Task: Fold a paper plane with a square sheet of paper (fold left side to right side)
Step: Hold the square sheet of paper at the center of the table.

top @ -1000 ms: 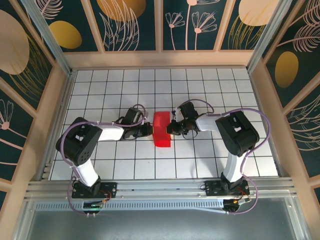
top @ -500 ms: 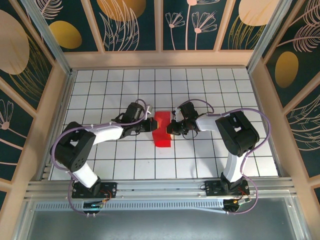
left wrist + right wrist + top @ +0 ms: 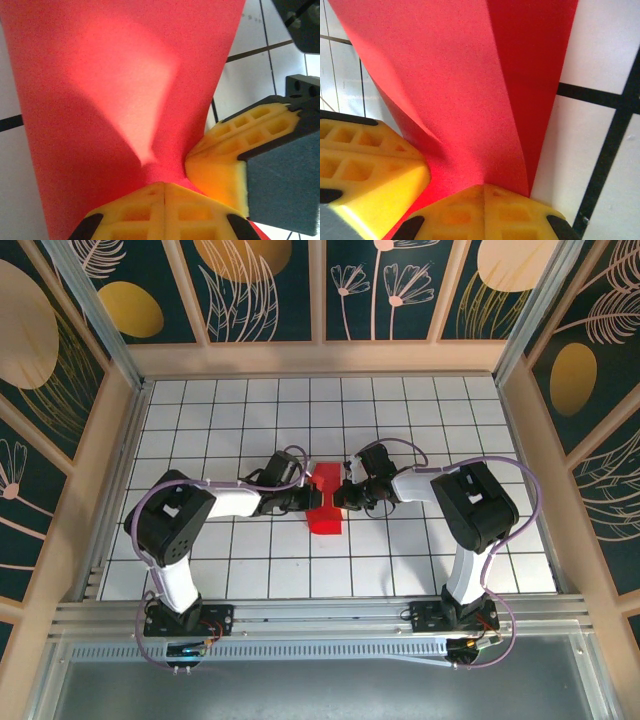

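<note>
The square sheet of paper (image 3: 325, 512) is bright red and lies mid-table as a narrow folded strip, pinched in to an hourglass waist. My left gripper (image 3: 309, 498) meets that waist from the left and my right gripper (image 3: 340, 497) from the right. In the left wrist view the red paper (image 3: 115, 90) funnels down into my shut left gripper (image 3: 165, 186), with the right gripper's yellow fingers (image 3: 235, 150) close beside it. In the right wrist view the paper (image 3: 465, 90) creases into my shut right gripper (image 3: 485, 187), and the left gripper's fingers (image 3: 365, 165) sit at lower left.
The white gridded table (image 3: 420, 560) is walled by wooden rails, one on the left (image 3: 85, 500) and one on the right (image 3: 545, 480). Both arm bases stand on the metal rail at the near edge (image 3: 320, 625). Cables loop over each arm.
My left gripper has slid right onto the paper's left edge and finished closing. The strip's middle has drawn in to a waist. The right arm has stayed put.
</note>
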Action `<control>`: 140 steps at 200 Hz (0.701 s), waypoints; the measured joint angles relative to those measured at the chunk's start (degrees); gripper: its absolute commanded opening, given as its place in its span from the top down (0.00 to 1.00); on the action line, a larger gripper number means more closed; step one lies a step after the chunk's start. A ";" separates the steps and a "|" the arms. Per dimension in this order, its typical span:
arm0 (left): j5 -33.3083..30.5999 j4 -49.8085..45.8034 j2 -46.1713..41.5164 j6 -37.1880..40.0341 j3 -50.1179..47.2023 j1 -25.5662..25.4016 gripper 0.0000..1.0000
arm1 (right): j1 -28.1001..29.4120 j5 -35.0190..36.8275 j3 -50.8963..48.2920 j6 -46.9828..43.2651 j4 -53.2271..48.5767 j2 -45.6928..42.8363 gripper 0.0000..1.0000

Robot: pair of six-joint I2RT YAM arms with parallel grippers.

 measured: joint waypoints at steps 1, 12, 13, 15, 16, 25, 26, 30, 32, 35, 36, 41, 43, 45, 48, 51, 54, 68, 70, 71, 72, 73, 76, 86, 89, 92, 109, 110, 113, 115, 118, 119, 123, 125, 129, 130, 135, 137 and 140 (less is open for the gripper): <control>0.00 0.02 0.04 0.00 0.00 0.00 0.96 | 0.00 0.00 0.00 0.00 0.00 0.00 1.00; 0.02 0.02 0.52 0.00 0.00 0.00 0.96 | 0.00 0.00 0.00 0.00 0.00 0.00 1.00; 0.00 0.02 0.55 0.00 0.00 0.00 0.96 | 0.00 0.00 0.00 0.02 0.00 0.00 1.00; 0.00 0.02 0.68 0.00 -0.02 0.00 0.96 | 0.07 0.00 0.02 0.02 0.00 0.00 1.00; 0.00 0.02 0.72 0.00 -0.02 0.00 0.96 | 0.09 0.00 0.02 0.00 0.00 0.00 1.00; 0.02 0.02 1.11 0.00 -0.04 0.00 0.96 | 0.28 0.07 0.09 0.00 -0.02 0.00 1.00; 0.02 0.04 1.14 0.00 -0.07 0.00 0.96 | 0.33 0.09 0.09 0.00 -0.02 0.00 1.00; 0.00 0.02 1.27 0.00 -0.07 0.00 0.96 | 0.35 0.17 0.09 0.00 -0.02 0.00 1.00; 0.04 0.13 1.33 0.00 -0.07 0.00 0.96 | 0.37 0.26 0.09 0.00 -0.02 -0.02 1.00; 0.07 0.13 1.38 0.00 -0.07 0.00 0.96 | 0.37 0.26 0.09 -0.02 -0.02 -0.02 1.00; 0.04 0.15 1.38 0.00 -0.07 0.00 0.96 | 0.37 0.26 0.09 0.00 -0.02 -0.02 1.00; 0.04 0.24 1.38 0.00 -0.07 0.00 0.96 | 0.37 0.28 0.09 0.00 -0.02 -0.02 1.00; 0.02 0.26 1.40 0.00 -0.07 0.00 0.96 | 0.37 0.28 0.09 0.00 -0.02 -0.02 1.00; 0.02 0.26 1.40 0.00 -0.07 0.00 0.96 | 0.37 0.28 0.09 0.00 -0.02 -0.02 1.00; 0.02 0.24 1.40 0.00 -0.07 0.00 0.96 | 0.37 0.28 0.11 0.00 -0.02 -0.02 1.00; 0.02 0.24 1.40 0.00 -0.07 0.00 0.96 | 0.37 0.28 0.11 0.00 -0.02 -0.02 1.00; 0.02 0.24 1.40 0.00 -0.07 0.00 0.96 | 0.37 0.31 0.11 0.00 -0.02 -0.02 1.00; -0.07 0.20 1.44 0.02 -0.07 0.00 0.96 | 0.37 0.28 0.11 0.00 -0.02 -0.02 1.00; -0.13 0.20 1.44 0.02 -0.07 0.00 0.96 | 0.37 0.28 0.11 0.00 -0.02 -0.02 1.00; -0.13 0.22 1.44 0.02 -0.07 0.00 0.96 | 0.37 0.31 0.11 0.00 -0.02 -0.02 1.00; -0.15 0.22 1.44 0.02 -0.07 0.00 0.96 | 0.37 0.28 0.11 0.00 -0.02 -0.02 1.00; -0.15 0.20 1.44 0.02 -0.07 0.00 0.96 | 0.37 0.31 0.11 0.00 -0.02 -0.02 1.00; -0.15 0.22 1.46 0.04 -0.07 0.00 0.96 | 0.37 0.28 0.11 0.00 -0.02 -0.02 1.00; -0.13 0.22 1.49 0.04 -0.04 0.00 0.96 | 0.37 0.28 0.11 0.00 -0.02 -0.02 1.00; -0.13 0.22 1.49 0.04 -0.04 0.00 0.96 | 0.37 0.31 0.11 0.00 -0.02 -0.02 1.00; -0.13 0.22 1.49 0.07 -0.04 0.00 0.96 | 0.37 0.28 0.11 0.00 -0.02 -0.02 1.00; -0.15 0.20 1.51 0.09 -0.04 0.00 0.96 | 0.37 0.28 0.11 0.00 -0.02 -0.02 1.00; -0.15 0.22 1.51 0.11 -0.04 0.00 0.96 | 0.37 0.28 0.11 0.00 -0.02 -0.02 1.00; -0.15 0.20 1.51 0.22 -0.04 0.00 0.96 | 0.37 0.28 0.11 0.00 -0.02 -0.02 1.00; -0.15 0.20 1.51 0.24 -0.04 0.00 0.96 | 0.37 0.28 0.11 0.00 -0.02 -0.02 1.00; -0.15 0.22 1.51 0.26 -0.04 0.00 0.96 | 0.37 0.28 0.11 0.00 -0.02 -0.02 1.00; -0.15 0.22 1.51 0.28 -0.04 0.00 0.96 | 0.37 0.28 0.11 0.00 -0.02 -0.02 1.00; -0.15 0.20 1.51 0.28 -0.04 0.00 0.96 | 0.37 0.28 0.11 0.00 -0.02 -0.02 1.00; -0.15 0.20 1.51 0.33 -0.04 0.00 0.97 | 0.37 0.28 0.11 0.00 -0.02 -0.02 1.00; -0.15 0.20 1.51 0.42 -0.04 0.00 0.96 | 0.37 0.28 0.13 0.00 -0.02 -0.02 1.00; -0.15 0.20 1.51 0.42 -0.04 0.00 0.96 | 0.37 0.28 0.13 0.00 -0.02 -0.02 1.00; -0.15 0.20 1.51 0.46 -0.04 0.00 0.96 | 0.37 0.28 0.20 0.00 -0.07 -0.02 1.00; -0.15 0.22 1.51 0.46 -0.04 0.00 0.96 | 0.37 0.28 0.22 0.00 -0.11 -0.02 1.00; -0.15 0.22 1.51 0.46 -0.04 0.00 0.96 | 0.37 0.28 0.24 0.00 -0.13 -0.02 1.00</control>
